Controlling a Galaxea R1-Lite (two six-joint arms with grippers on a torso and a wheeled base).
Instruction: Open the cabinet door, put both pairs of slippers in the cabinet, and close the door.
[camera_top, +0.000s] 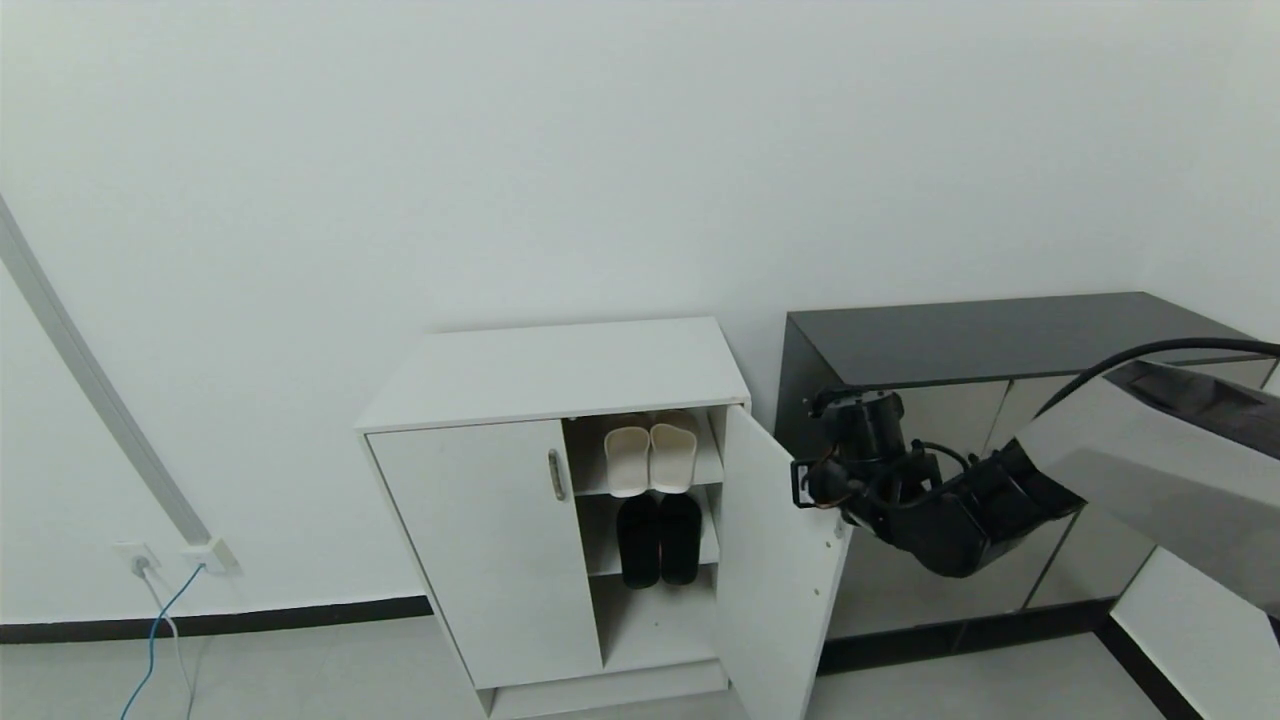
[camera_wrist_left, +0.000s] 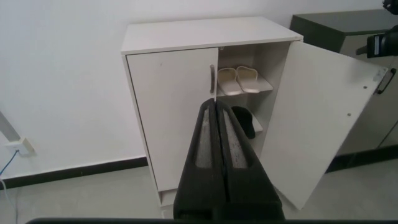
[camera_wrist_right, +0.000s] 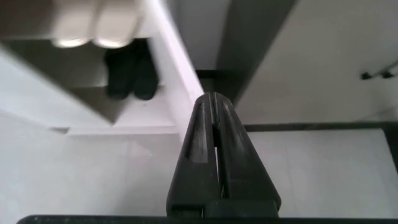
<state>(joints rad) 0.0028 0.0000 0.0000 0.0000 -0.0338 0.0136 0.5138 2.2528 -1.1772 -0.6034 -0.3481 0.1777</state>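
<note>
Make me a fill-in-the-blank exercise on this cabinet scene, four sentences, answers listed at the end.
1. The cream slippers lie on the ____ shelf of the white cabinet.
2. The black slippers lie on the shelf directly ____ the cream pair.
3. The cabinet's right door stands ____.
4. The right gripper is next to that door's free edge with its jaws ____.

Missing words: top; below; open; shut
</note>
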